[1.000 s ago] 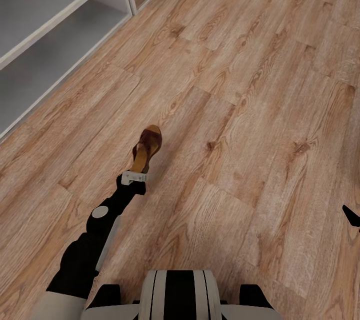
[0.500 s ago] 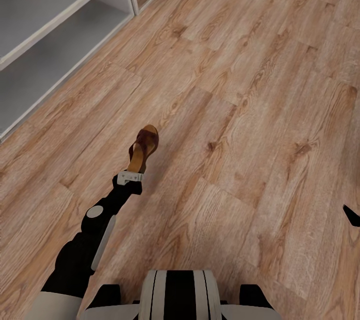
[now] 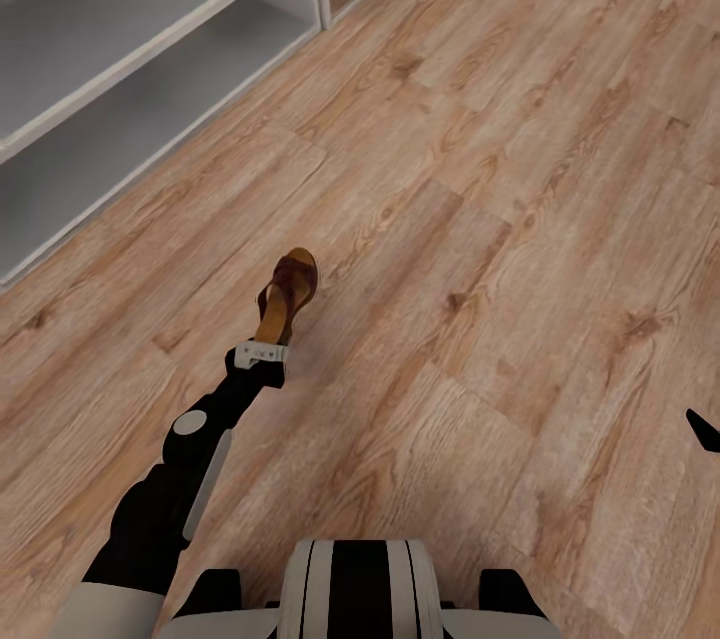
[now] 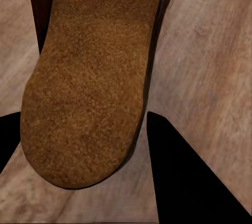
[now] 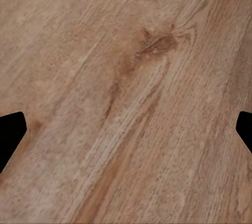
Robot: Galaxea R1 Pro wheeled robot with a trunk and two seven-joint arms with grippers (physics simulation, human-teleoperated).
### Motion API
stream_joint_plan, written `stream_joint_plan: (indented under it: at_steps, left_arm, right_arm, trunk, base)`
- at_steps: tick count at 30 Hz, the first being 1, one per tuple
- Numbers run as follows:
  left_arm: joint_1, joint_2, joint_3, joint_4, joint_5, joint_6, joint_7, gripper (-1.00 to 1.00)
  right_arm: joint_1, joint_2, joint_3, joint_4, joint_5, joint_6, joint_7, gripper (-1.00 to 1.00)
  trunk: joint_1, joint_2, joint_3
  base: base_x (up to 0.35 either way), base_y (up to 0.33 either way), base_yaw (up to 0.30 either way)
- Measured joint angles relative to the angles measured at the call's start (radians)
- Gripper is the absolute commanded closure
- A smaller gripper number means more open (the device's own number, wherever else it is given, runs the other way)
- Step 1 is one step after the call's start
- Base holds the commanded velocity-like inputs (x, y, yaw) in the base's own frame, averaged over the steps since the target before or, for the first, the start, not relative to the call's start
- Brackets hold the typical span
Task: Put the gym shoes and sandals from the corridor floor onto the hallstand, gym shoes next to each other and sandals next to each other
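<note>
Your left gripper holds one sandal by its heel end above the wood-grain floor, toe pointing away from you; in the left wrist view the jaws are closed on the rounded heel of the tan, suede-like footbed, one dark finger on each side. The right gripper is wide open and empty over bare planks. The grey-white rack, with smooth flat shelves, stands well apart at your far left.

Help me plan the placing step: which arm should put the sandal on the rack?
Left. Its end effector holds the dark brown sandal, nearer the grey-white rack.
</note>
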Motion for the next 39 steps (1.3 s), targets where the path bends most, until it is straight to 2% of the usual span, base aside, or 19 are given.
stream_joint_plan:
  at_steps: [9,13,16,23,26,29,30,34,39]
  left_arm:
    - [0.001,-0.002,-0.003,-0.021,-0.001,0.0,0.006,1.0]
    - [0.02,0.002,0.001,-0.051,-0.001,0.002,0.008,1.0]
    - [0.057,0.009,0.017,-0.069,-0.002,0.001,0.009,1.0]
    - [0.167,0.023,0.113,-0.124,-0.001,0.001,0.003,1.0]
    - [0.211,0.03,0.139,-0.141,-0.003,0.0,-0.004,1.0]
    - [0.25,0.05,0.154,-0.148,-0.003,-0.011,-0.016,1.0]
    - [0.27,0.064,0.159,-0.148,-0.002,-0.025,-0.024,1.0]
    - [0.315,0.087,0.167,-0.148,0.002,-0.063,-0.033,1.0]
    - [0.34,0.094,0.174,-0.149,0.005,-0.078,-0.035,1.0]
  right_arm:
    - [0.0,0.001,0.0,0.0,0.0,0.0,-0.001,-1.0]
    - [0.0,0.0,0.0,0.0,0.0,0.0,0.0,-1.0]
    - [0.0,0.0,0.0,0.0,0.0,0.0,0.001,-1.0]
    - [0.001,0.0,-0.001,-0.001,0.0,0.001,0.004,-1.0]
    - [0.001,0.0,-0.001,0.0,0.0,0.001,0.004,-1.0]
    - [0.001,0.0,-0.001,0.0,0.0,0.0,0.004,-1.0]
    - [0.001,0.0,-0.001,0.0,0.0,0.0,0.003,-1.0]
    - [0.001,0.0,0.0,0.0,0.0,0.0,0.003,-1.0]
    - [0.001,0.0,0.0,-0.001,0.0,0.0,0.004,-1.0]
  trunk:
    - [0.0,0.0,0.003]
    - [0.0,0.0,0.005]
    - [0.0,0.0,0.006]
    - [0.0,0.0,0.009]
    - [0.0,0.0,0.011]
    - [0.0,0.0,0.013]
    - [0.0,0.0,0.014]
    - [0.0,0.0,0.017]
    - [0.0,0.0,0.022]
  base:
    - [0.0,0.0,0.282]
    - [0.0,0.0,0.284]
    - [0.0,0.0,0.284]
    - [0.0,0.0,0.284]
    - [0.0,0.0,0.277]
    - [0.0,0.0,0.267]
    - [0.0,0.0,0.261]
    - [0.0,0.0,0.257]
    - [0.0,0.0,0.254]
